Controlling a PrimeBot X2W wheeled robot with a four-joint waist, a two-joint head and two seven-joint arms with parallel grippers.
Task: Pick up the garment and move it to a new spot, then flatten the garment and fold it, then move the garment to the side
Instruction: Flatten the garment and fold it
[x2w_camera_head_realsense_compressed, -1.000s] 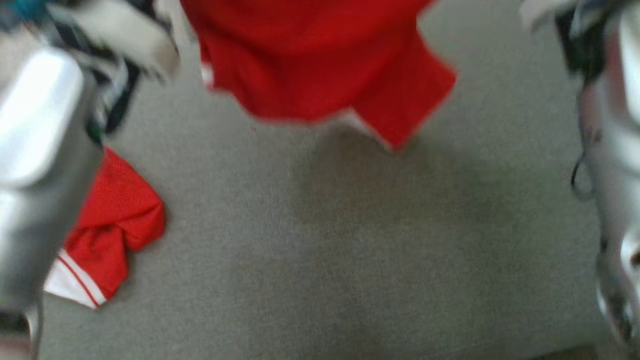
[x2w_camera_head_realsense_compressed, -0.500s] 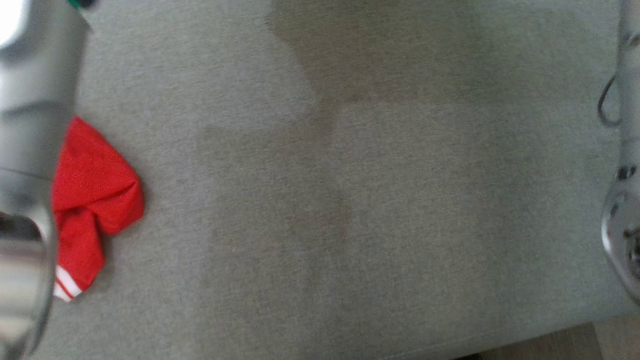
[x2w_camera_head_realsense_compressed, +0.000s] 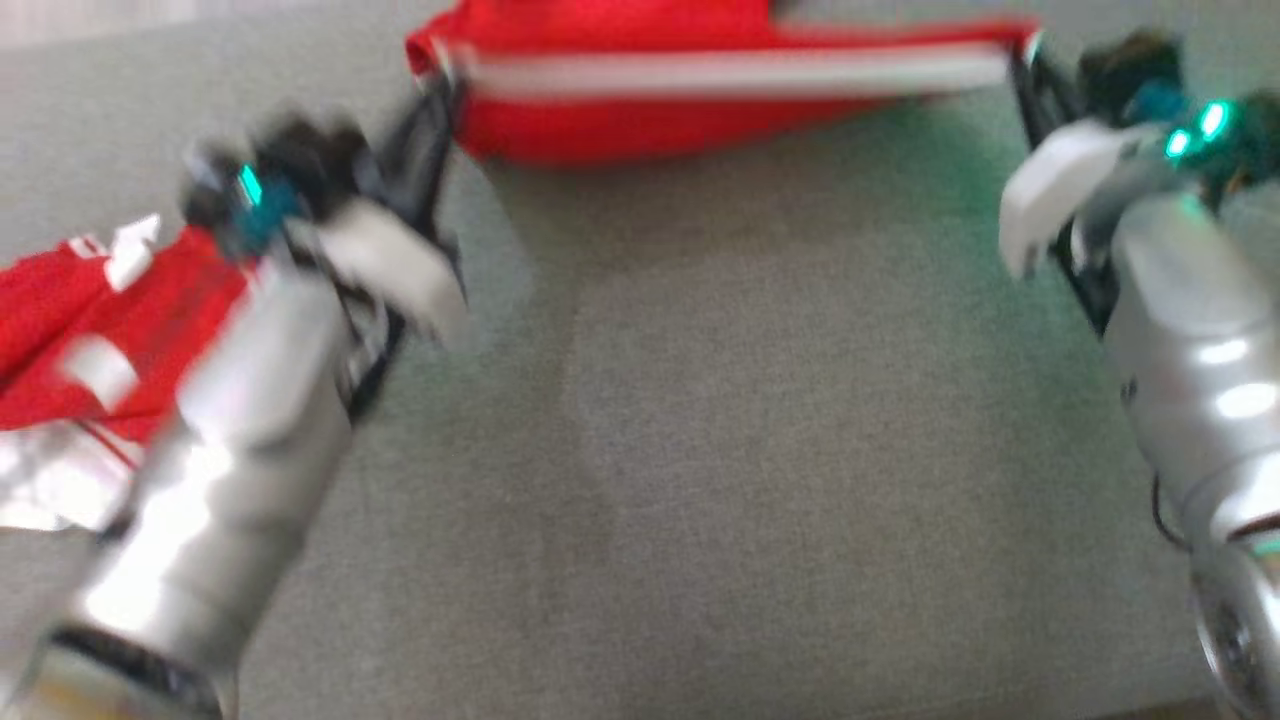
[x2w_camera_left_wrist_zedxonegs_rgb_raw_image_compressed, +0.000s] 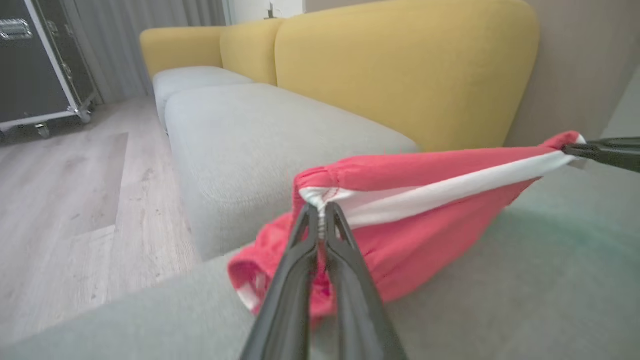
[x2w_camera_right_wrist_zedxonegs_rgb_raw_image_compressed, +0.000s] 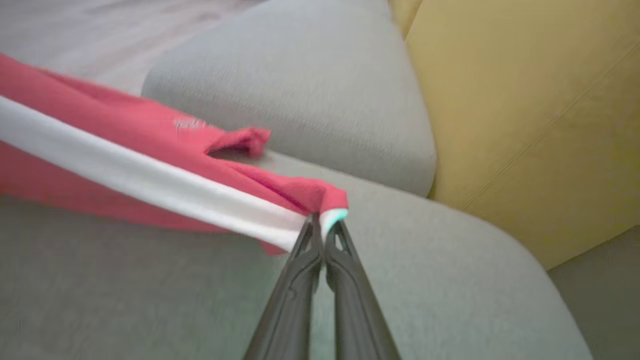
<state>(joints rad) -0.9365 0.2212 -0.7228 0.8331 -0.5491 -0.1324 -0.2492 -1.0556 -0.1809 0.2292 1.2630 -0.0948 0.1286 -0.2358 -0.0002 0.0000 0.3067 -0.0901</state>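
The red garment (x2w_camera_head_realsense_compressed: 700, 125) is being held taut at twelve o'clock over the grey cushion (x2w_camera_head_realsense_compressed: 760, 450), its white band (x2w_camera_head_realsense_compressed: 730, 72) being pinched at either end by the left gripper (x2w_camera_left_wrist_zedxonegs_rgb_raw_image_compressed: 320, 212) and the right gripper (x2w_camera_right_wrist_zedxonegs_rgb_raw_image_compressed: 324, 220), so relocation seems underway while flattening, folding and setting aside are being awaited.

You are looking down on a grey fabric seat cushion (x2w_camera_head_realsense_compressed: 760, 420) of the sofa, its top flat and finely woven. 2 red pieces lie on it. At the far side, the garment (x2w_camera_head_realsense_compressed: 640, 130), red with a white band, lets its lower folds sag onto the cushion while its banded edge is raised off it. At the robot's left, a red cloth (x2w_camera_head_realsense_compressed: 80, 330) with white trim lies crumpled on the same cushion, apart from the garment.
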